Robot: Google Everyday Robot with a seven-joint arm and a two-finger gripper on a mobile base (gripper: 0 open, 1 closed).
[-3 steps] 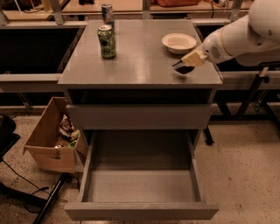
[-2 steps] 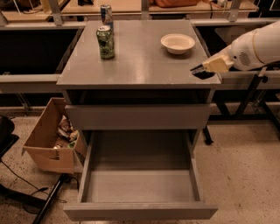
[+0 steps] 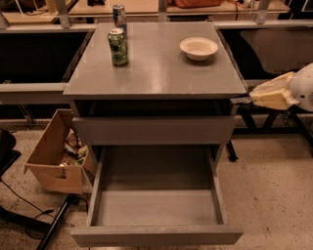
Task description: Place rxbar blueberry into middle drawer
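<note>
The desk (image 3: 156, 73) fills the upper middle of the frame, its flat grey top seen from above and in front. Three things stand on it. A green can (image 3: 118, 47) is upright in the upper left part of the top. A second can (image 3: 118, 14) stands upright just behind it, at the far edge. A pale, shallow bowl (image 3: 198, 48) sits in the upper right part, well apart from both cans. The tool (image 3: 254, 96) hangs at the right of the frame, just past the desk's near right corner, off the top.
</note>
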